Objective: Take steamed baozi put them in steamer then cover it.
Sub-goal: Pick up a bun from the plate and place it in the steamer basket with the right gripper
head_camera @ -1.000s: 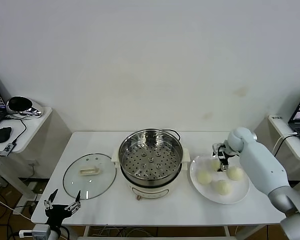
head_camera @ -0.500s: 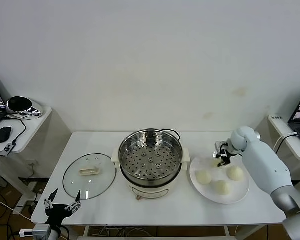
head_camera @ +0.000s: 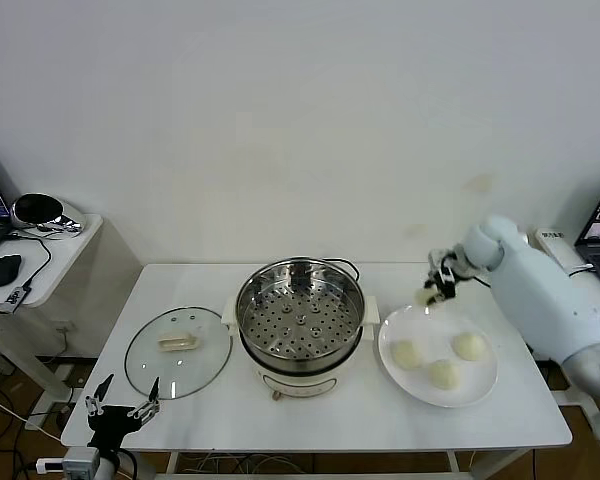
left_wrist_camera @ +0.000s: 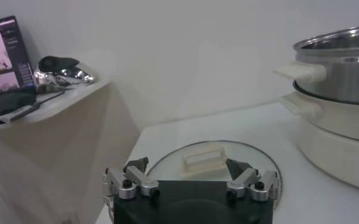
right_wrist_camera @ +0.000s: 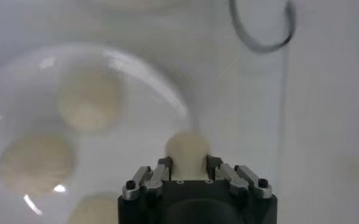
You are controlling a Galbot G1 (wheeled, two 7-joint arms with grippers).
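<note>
My right gripper [head_camera: 435, 292] is shut on one pale steamed baozi [right_wrist_camera: 188, 152], held in the air above the far left rim of the white plate [head_camera: 480, 385]. Three more baozi [head_camera: 408, 353] lie on that plate, seen below in the right wrist view [right_wrist_camera: 89, 100]. The steamer [head_camera: 300, 312], a shiny pot with a perforated tray on a cream base, stands at the table's middle with nothing in it. The glass cover [head_camera: 178, 351] lies flat to its left, also in the left wrist view [left_wrist_camera: 213, 159]. My left gripper [head_camera: 122, 409] is open, parked low at the table's front left corner.
A black cable [right_wrist_camera: 261, 27] loops on the table behind the steamer. A side shelf [head_camera: 40, 250] at the far left carries a mouse and a shiny object. The steamer's side handle [left_wrist_camera: 298, 72] sticks out toward the cover.
My right gripper closed on a baozi on the plate and lifted it up and back, off the plate. The left arm has stayed where it was.
</note>
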